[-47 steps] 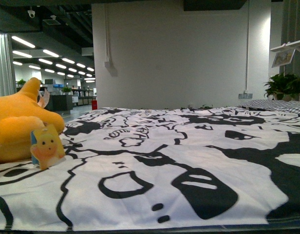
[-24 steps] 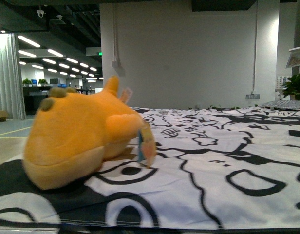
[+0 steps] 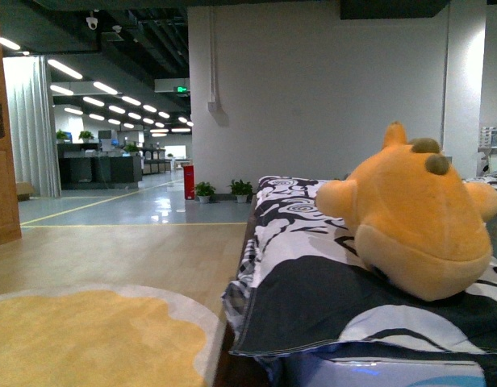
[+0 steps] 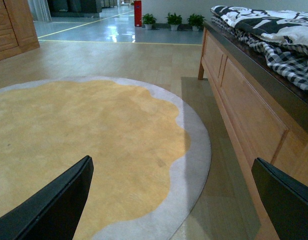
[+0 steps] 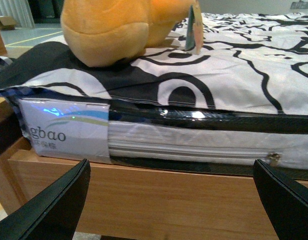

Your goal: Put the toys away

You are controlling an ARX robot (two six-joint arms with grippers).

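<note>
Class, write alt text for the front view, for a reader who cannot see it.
An orange plush toy lies near the corner of a black-and-white bedsheet. To the left are a wooden floor and a yellow rug.

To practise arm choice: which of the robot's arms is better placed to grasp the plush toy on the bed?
Likely right: its wrist camera faces the plush toy on the bed, jaws open. The left wrist camera sees mainly the rug, no toy.

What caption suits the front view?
Plump orange-yellow plush animal rests on a black-and-white patterned bedsheet, near a yellow rug.
</note>
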